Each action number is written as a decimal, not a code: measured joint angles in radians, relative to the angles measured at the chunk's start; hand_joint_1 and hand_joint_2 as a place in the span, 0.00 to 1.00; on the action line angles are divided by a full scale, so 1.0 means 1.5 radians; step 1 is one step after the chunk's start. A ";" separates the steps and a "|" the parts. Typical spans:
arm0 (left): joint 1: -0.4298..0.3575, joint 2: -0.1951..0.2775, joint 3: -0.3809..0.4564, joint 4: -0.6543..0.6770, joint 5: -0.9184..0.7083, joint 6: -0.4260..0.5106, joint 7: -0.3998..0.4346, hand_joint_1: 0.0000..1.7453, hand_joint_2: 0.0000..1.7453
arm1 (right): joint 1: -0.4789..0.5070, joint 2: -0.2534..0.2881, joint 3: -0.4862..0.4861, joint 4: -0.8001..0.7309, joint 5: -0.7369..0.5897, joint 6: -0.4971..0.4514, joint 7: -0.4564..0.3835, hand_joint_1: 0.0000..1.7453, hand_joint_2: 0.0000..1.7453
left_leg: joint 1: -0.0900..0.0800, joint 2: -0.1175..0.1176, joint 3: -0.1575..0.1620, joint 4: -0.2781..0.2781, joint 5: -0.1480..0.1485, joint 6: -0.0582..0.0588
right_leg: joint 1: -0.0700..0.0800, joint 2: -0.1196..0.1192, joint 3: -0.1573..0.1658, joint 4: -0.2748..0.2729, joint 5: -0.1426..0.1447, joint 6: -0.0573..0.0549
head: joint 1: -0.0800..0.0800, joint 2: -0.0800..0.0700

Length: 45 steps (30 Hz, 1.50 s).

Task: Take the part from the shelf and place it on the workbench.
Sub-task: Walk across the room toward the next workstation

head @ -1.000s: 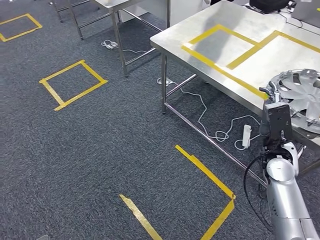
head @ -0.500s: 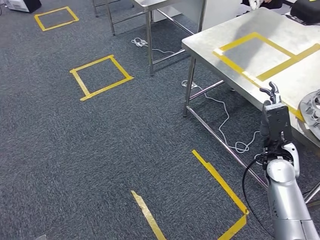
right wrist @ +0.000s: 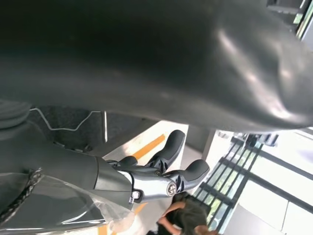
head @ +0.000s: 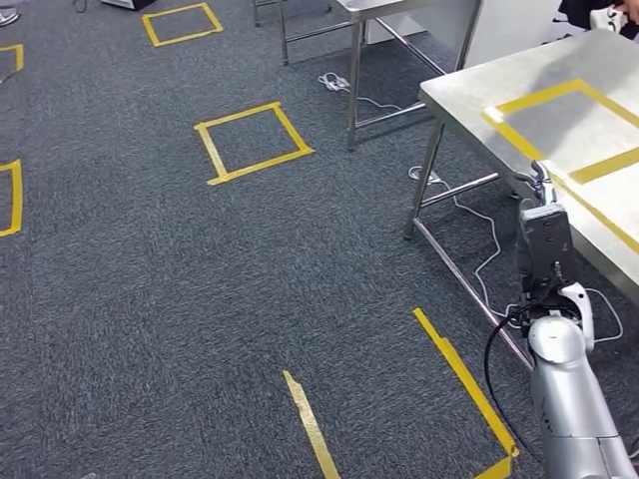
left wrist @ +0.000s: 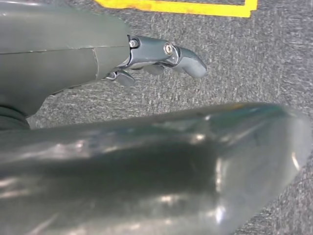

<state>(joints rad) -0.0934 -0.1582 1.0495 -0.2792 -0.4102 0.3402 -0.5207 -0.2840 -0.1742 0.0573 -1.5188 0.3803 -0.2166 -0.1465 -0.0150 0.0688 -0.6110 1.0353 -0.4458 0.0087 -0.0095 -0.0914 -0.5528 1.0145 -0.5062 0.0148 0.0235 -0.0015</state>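
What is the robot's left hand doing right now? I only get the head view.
Observer: The left hand hangs over grey carpet, fingers stretched out, holding nothing.
Operator: And the right hand, by the steel table?
Observer: Its fingers are apart, with nothing in them either.
Operator: What lies beyond it?
Observer: Large bright windows show past its fingertips.

carpet (head: 151, 299): dark grey, speckled
floor tape (head: 253, 143): yellow, square outlines
bench (head: 482, 95): bare silver steel, yellow tape rectangles on top
cable (head: 493, 235): white
right arm (head: 569, 399): silver, black camera box at wrist
left robot hand (left wrist: 162, 51): dark grey fingers, silver screws
right robot hand (right wrist: 158, 171): dark grey, silver joint
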 joint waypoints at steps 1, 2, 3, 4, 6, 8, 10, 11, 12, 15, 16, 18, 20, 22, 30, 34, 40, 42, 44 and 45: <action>0.000 0.000 0.000 0.000 0.000 0.000 0.000 0.00 0.00 | 0.000 0.000 0.000 0.000 0.000 0.000 0.000 0.00 0.00 | -0.003 0.000 0.000 -0.004 -0.002 0.004 | 0.001 -0.006 0.000 -0.001 0.000 0.003 | 0.000 0.000; 0.000 0.000 0.000 0.000 0.000 0.000 0.000 0.00 0.00 | 0.000 0.000 0.001 0.000 0.000 0.000 0.000 0.00 0.00 | -0.003 -0.008 -0.002 -0.006 0.000 0.008 | 0.001 -0.013 0.002 -0.002 -0.001 0.006 | 0.000 0.000; 0.001 0.000 0.000 0.000 0.000 0.000 0.000 0.00 0.00 | 0.000 0.000 0.001 -0.001 0.000 0.001 0.000 0.00 0.00 | -0.002 -0.015 -0.001 -0.009 0.002 0.012 | 0.000 -0.014 0.002 -0.002 -0.004 0.010 | 0.000 0.000; 0.002 -0.001 0.000 0.000 0.000 0.000 0.000 0.00 0.00 | 0.000 0.000 0.002 -0.001 0.001 0.001 -0.001 0.00 0.00 | -0.001 -0.022 0.000 -0.013 0.004 0.016 | -0.002 -0.004 0.000 0.005 -0.011 0.013 | 0.000 0.000; 0.000 0.000 0.000 0.000 0.000 0.000 0.000 0.00 0.00 | 0.001 -0.001 0.001 -0.002 0.001 0.000 -0.001 0.00 0.00 | 0.003 -0.037 0.002 -0.017 0.009 0.023 | -0.004 0.032 -0.027 0.061 -0.045 0.016 | 0.004 0.000; -0.001 0.000 0.000 0.000 -0.001 0.000 0.000 0.00 0.00 | 0.004 -0.001 0.001 -0.002 0.002 0.000 -0.001 0.00 0.00 | 0.003 -0.053 0.002 -0.017 0.010 0.026 | -0.003 0.056 -0.073 0.152 -0.081 0.017 | 0.006 0.000; 0.000 -0.001 0.000 0.000 -0.001 0.000 0.000 0.00 0.00 | 0.006 -0.001 0.001 -0.002 0.002 0.000 -0.001 0.00 0.00 | 0.002 -0.071 0.002 -0.016 0.010 0.026 | -0.003 0.060 -0.095 0.184 -0.077 0.017 | 0.006 0.000; 0.000 -0.002 0.000 0.000 -0.001 0.000 0.000 0.00 0.00 | 0.007 -0.001 0.001 -0.002 0.003 0.000 -0.001 0.00 0.00 | 0.003 -0.079 0.002 -0.016 0.010 0.026 | -0.003 0.062 -0.087 0.161 -0.056 0.016 | 0.006 0.000; 0.000 -0.002 0.000 0.000 -0.001 -0.001 0.000 0.00 0.00 | 0.006 -0.001 0.001 -0.002 0.003 0.000 -0.001 0.00 0.00 | 0.003 -0.088 0.002 -0.014 0.009 0.025 | -0.004 0.069 -0.069 0.118 -0.029 0.016 | 0.006 0.000; -0.001 -0.002 0.000 0.000 -0.001 -0.001 0.000 0.00 0.00 | 0.005 -0.002 0.001 -0.003 0.004 0.000 -0.001 0.00 0.00 | 0.003 -0.111 -0.004 -0.007 0.008 0.017 | -0.009 0.107 -0.019 0.012 0.009 0.014 | 0.006 0.000; -0.001 -0.002 0.000 0.000 -0.002 -0.001 0.000 0.00 0.00 | 0.006 -0.002 0.001 -0.003 0.004 0.000 -0.001 0.00 0.00 | 0.003 -0.118 -0.007 -0.006 0.010 0.013 | -0.009 0.110 -0.014 0.005 0.007 0.013 | 0.006 0.000; 0.002 -0.001 0.001 0.000 -0.002 -0.001 0.000 0.00 0.00 | 0.005 -0.002 0.002 -0.004 0.004 0.001 -0.001 0.00 0.00 | 0.006 -0.124 -0.011 -0.004 0.011 0.006 | -0.008 0.098 -0.012 0.002 0.009 0.008 | 0.006 0.000; 0.003 -0.001 0.001 0.000 -0.002 -0.001 0.000 0.00 0.00 | 0.004 -0.002 0.002 -0.005 0.004 0.001 -0.001 0.00 0.00 | 0.004 -0.098 -0.022 0.018 -0.005 -0.001 | -0.009 0.082 -0.008 -0.001 0.010 0.000 | 0.003 0.000; 0.001 -0.001 0.001 0.000 -0.002 -0.001 0.000 0.00 0.00 | 0.004 -0.002 0.002 -0.006 0.004 0.001 -0.001 0.00 0.00 | 0.005 -0.064 -0.055 0.092 -0.045 -0.006 | -0.007 0.065 -0.005 -0.002 0.009 -0.006 | 0.000 0.000; -0.001 -0.001 0.001 0.000 -0.007 -0.012 -0.014 0.00 0.00 | 0.004 -0.002 0.003 -0.006 0.006 0.002 -0.001 0.00 0.00 | 0.002 -0.016 -0.006 0.010 0.001 -0.001 | -0.002 0.008 0.003 -0.001 -0.002 0.000 | 0.001 0.000; 0.000 0.000 0.001 0.000 -0.009 -0.017 -0.023 0.00 0.00 | 0.005 -0.002 0.005 -0.008 0.006 0.002 -0.001 0.00 0.00 | -0.001 -0.027 -0.001 -0.009 0.002 0.014 | -0.002 0.000 0.004 0.000 -0.010 0.013 | 0.003 0.000; -0.003 0.002 0.001 0.000 -0.010 -0.020 -0.029 0.00 0.00 | 0.013 -0.007 0.005 -0.010 0.007 0.002 -0.002 0.00 0.00 | 0.003 -0.061 0.003 -0.013 0.004 0.028 | -0.005 0.060 -0.100 0.189 -0.082 0.021 | 0.009 0.000; -0.002 0.002 0.001 0.000 -0.010 -0.021 -0.031 0.00 0.00 | 0.015 -0.008 0.004 -0.011 0.005 0.002 -0.001 0.00 0.00 | 0.003 -0.070 0.004 -0.012 0.003 0.028 | -0.005 0.060 -0.090 0.148 -0.041 0.020 | 0.009 0.000; -0.002 0.002 0.001 0.000 -0.010 -0.025 -0.035 0.00 0.00 | 0.015 -0.009 0.004 -0.013 0.001 0.003 -0.002 0.00 0.00 | 0.002 -0.078 0.005 -0.008 -0.001 0.023 | -0.006 0.063 -0.050 0.056 0.005 0.020 | 0.009 0.000; -0.002 0.002 0.001 0.000 -0.011 -0.028 -0.038 0.00 0.00 | 0.015 -0.009 0.003 -0.014 -0.002 0.003 -0.003 0.00 0.00 | 0.002 -0.081 0.004 -0.006 -0.002 0.020 | -0.007 0.065 -0.035 0.024 0.015 0.018 | 0.008 0.000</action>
<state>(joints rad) -0.0970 -0.1552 1.0505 -0.2789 -0.4270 0.2981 -0.5782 -0.2613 -0.1875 0.0618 -1.5398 0.3775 -0.2124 -0.1509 -0.0127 -0.0528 -0.6050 1.0259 -0.4481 0.0389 -0.0193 0.0061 -0.6051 1.0509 -0.4833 0.0425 0.0361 -0.0015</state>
